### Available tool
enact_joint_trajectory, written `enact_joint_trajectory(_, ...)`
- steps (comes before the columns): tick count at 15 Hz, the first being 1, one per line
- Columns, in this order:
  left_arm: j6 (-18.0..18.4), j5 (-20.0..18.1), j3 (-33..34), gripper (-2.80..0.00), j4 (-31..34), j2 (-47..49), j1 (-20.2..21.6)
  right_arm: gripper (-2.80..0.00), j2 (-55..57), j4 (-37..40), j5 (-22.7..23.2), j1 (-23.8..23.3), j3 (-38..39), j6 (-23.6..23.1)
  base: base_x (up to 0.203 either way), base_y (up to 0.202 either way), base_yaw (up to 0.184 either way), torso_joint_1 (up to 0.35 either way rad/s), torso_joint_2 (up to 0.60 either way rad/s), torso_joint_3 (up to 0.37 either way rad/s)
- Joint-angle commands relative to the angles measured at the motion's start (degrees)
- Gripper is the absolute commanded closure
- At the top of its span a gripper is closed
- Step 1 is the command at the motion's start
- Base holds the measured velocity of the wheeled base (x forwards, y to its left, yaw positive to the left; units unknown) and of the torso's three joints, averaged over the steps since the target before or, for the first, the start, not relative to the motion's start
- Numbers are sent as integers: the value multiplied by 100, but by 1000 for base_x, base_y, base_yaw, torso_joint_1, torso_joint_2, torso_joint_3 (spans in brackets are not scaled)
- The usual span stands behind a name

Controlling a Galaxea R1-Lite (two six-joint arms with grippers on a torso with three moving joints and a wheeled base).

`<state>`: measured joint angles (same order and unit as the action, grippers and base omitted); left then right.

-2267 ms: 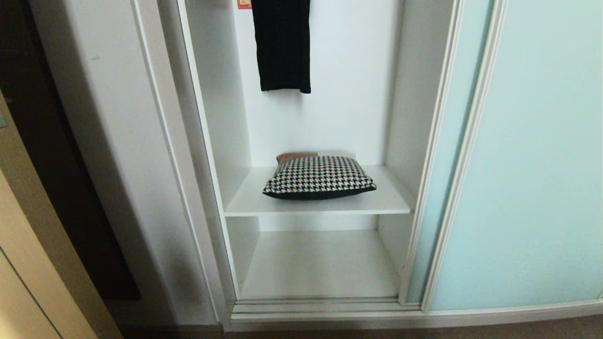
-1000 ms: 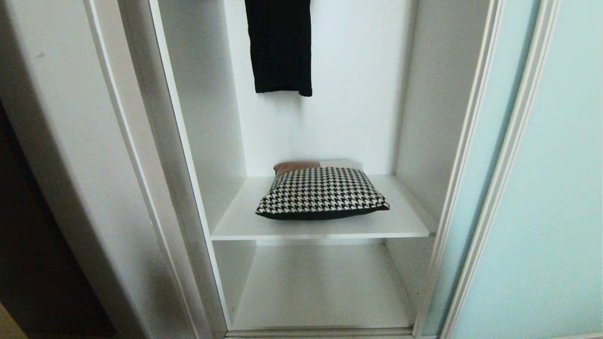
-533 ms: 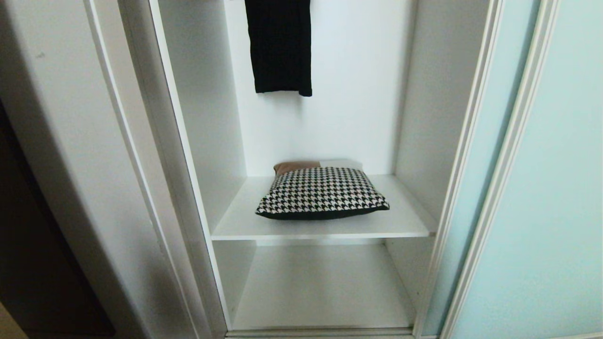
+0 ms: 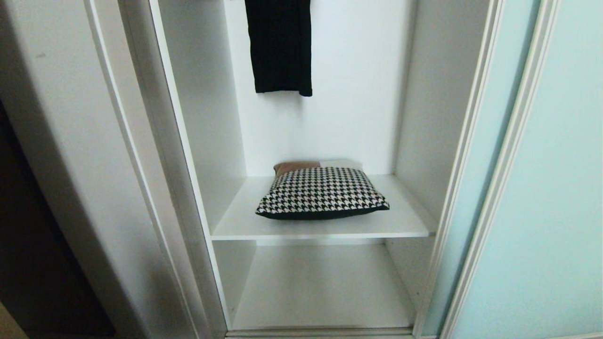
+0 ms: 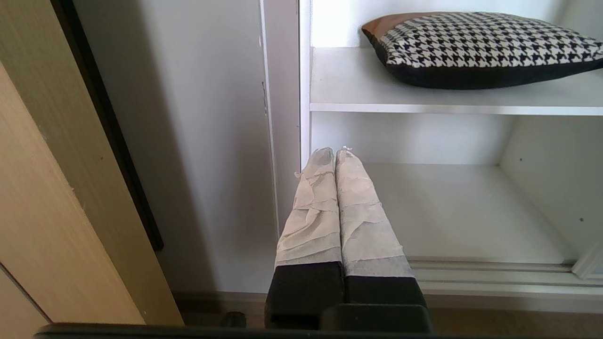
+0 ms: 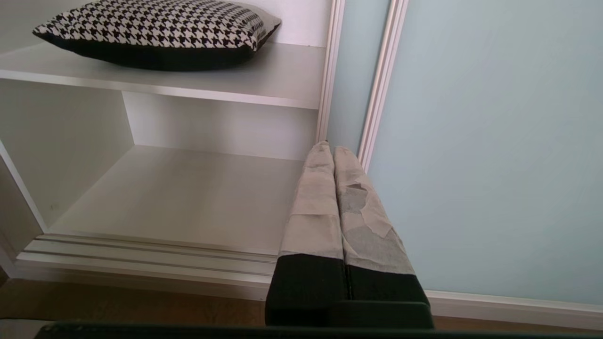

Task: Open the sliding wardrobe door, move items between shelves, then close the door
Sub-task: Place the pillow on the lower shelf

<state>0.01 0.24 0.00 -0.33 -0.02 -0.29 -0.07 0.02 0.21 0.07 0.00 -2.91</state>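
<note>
The sliding wardrobe door, pale aqua glass in a slim frame, stands slid to the right, leaving the wardrobe's left bay open. A houndstooth cushion with rust-brown and grey patches lies on the upper white shelf; the lower shelf beneath it is bare. Neither arm shows in the head view. My left gripper is shut and empty, low in front of the bay's left post. My right gripper is shut and empty, low before the door's frame edge. The cushion sits above both grippers.
A black garment hangs at the back of the bay above the cushion. A white side wall panel flanks the bay on the left, with a dark gap and a wooden panel beyond. The ridged floor track runs along the bay's foot.
Since the oldest frame the whole view has come closer to the wardrobe and shifted; over the last second nothing has moved.
</note>
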Motion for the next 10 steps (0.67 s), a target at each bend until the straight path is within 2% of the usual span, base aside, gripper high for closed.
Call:
enact_joint_trajectory(1,5,2,0,0,-2,2,3,0,3,-1,8,1,-6,-2,0,0,0,0,0,0)
enact_joint_trajectory(8,8,2,0,0,-2,2,-3,0,-13,59,-12,1,-26,33,0,0,0,0,0,0)
enact_joint_trajectory(10,0,2,0,0,-2,2,-5,0,-1,152,-58,1,-258,5,0,0,0,0,0,0)
